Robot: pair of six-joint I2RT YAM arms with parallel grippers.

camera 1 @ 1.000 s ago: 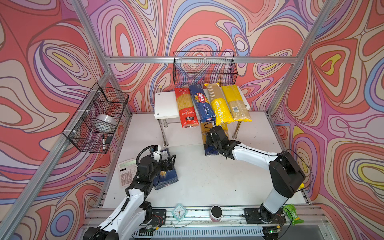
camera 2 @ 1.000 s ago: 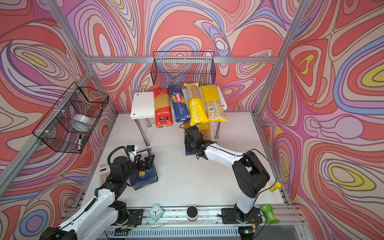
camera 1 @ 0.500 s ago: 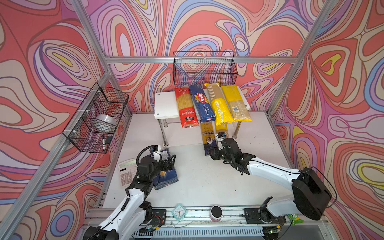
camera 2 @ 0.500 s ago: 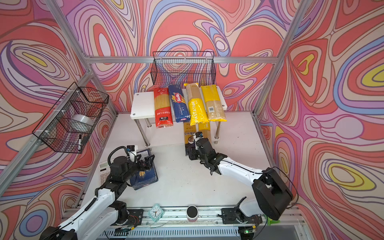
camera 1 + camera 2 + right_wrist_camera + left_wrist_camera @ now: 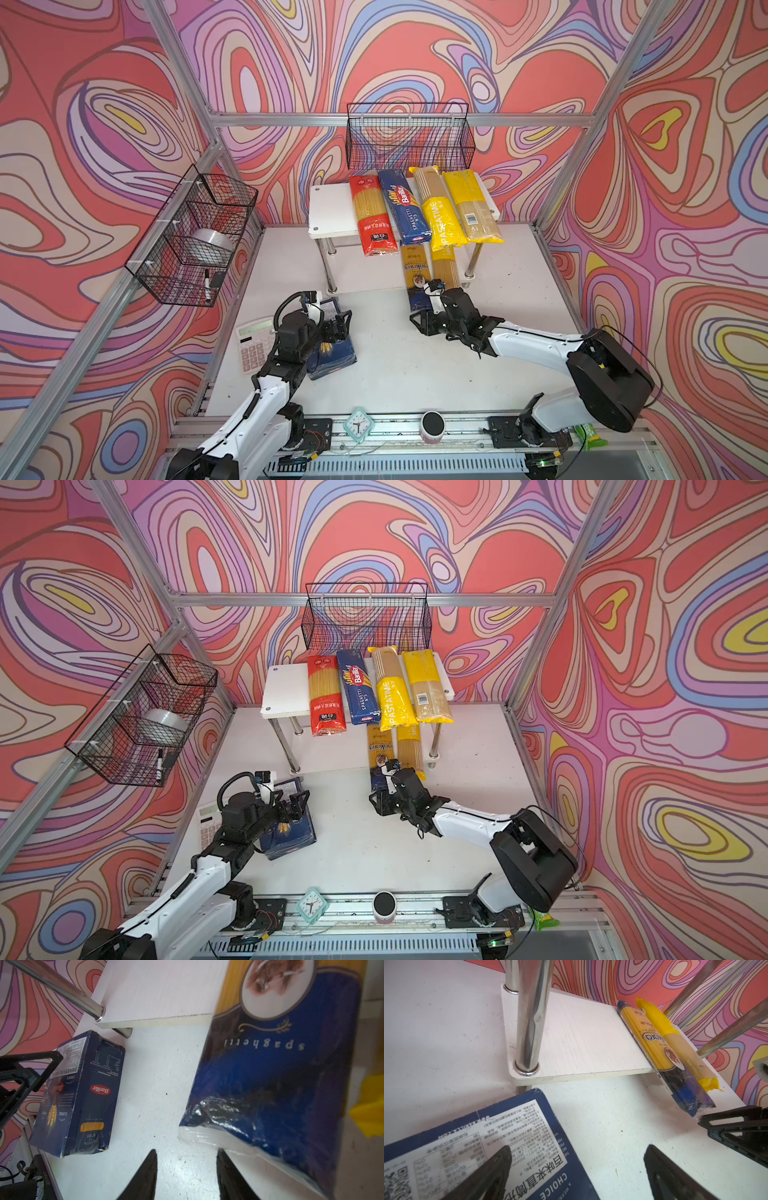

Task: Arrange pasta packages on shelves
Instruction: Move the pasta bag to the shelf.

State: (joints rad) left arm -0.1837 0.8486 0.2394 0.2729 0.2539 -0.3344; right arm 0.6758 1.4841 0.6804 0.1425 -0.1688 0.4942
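White two-tier rack (image 5: 332,208). Barilla box (image 5: 83,1095) on the table, not yet shelved. Left gripper (image 5: 578,1148) wide open and empty, straddling its edge, likely lining up a grasp. Dark-blue spaghetti bag (image 5: 415,274) on lower board (image 5: 581,1043), end overhanging. Right gripper (image 5: 186,1154) part-open, empty, just beside it.

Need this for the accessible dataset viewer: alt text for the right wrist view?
Close-up of a dark-blue spaghetti bag overhanging the white shelf board, its end beside the open, empty right claw. A blue Barilla box sits on the white table.

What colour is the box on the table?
Dark blue with a red Barilla logo. The box shows best in the right wrist view.
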